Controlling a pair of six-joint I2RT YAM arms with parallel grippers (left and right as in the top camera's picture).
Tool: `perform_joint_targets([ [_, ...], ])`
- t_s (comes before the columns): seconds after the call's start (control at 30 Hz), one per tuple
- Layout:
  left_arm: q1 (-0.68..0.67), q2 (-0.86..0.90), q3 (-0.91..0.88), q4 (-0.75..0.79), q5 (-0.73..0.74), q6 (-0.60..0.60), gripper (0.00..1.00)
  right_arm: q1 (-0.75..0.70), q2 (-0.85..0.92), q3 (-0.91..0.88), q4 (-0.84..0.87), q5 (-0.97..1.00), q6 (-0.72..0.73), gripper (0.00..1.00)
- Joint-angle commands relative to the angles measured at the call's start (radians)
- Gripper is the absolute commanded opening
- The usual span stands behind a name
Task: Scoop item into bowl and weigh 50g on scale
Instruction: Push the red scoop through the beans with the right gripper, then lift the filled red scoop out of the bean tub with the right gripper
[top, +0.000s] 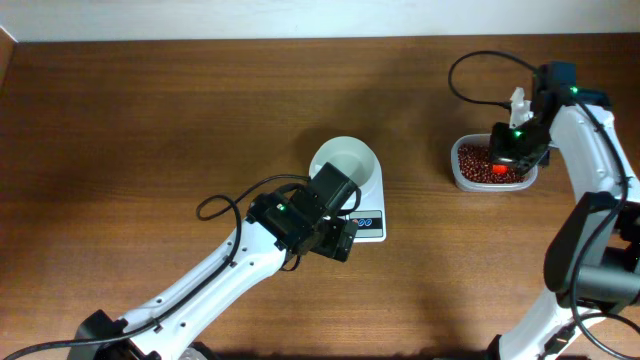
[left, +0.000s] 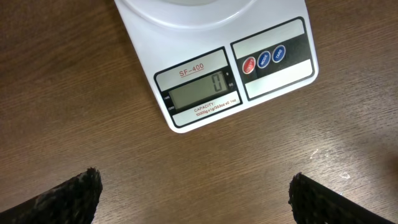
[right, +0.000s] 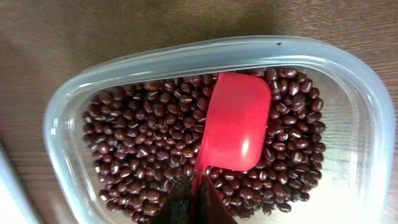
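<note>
The white bowl (top: 345, 163) stands empty on the white scale (top: 368, 222) at the table's middle. In the left wrist view the scale's display (left: 200, 93) reads 0. My left gripper (left: 196, 196) is open and empty, hovering just in front of the scale (left: 211, 62). The dark red-brown beans (right: 149, 143) fill a clear plastic container (top: 492, 165) at the right. My right gripper (right: 198, 202) is shut on the handle of a red scoop (right: 233, 121), whose back lies face up on the beans inside the container (right: 68, 118).
The left arm (top: 230, 270) stretches from the front left toward the scale. The right arm (top: 590, 180) comes in along the right edge, with a black cable (top: 480, 80) looping behind the container. Brown wooden table all round.
</note>
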Motion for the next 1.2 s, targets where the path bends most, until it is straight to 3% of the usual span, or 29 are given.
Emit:
perform_joint_targets([
  [0.0,-0.001,0.002,-0.011,0.002,-0.015,0.015,0.99,-0.082,0.023,-0.032,0.0,-0.203,-0.047,0.04],
  [0.2,-0.001,0.002,-0.011,0.002,-0.015,0.015,0.99,-0.216,0.025,-0.126,0.071,-0.476,-0.09,0.04],
  [0.37,-0.001,0.002,-0.011,0.002,-0.015,0.015,0.99,-0.245,0.025,-0.175,0.097,-0.511,-0.093,0.04],
  [0.5,-0.001,0.002,-0.011,0.002,-0.015,0.015,0.99,-0.267,0.025,-0.175,0.107,-0.657,-0.112,0.04],
  [1.17,-0.001,0.002,-0.011,0.002,-0.015,0.015,0.99,-0.48,0.025,-0.175,0.019,-0.857,-0.156,0.04],
])
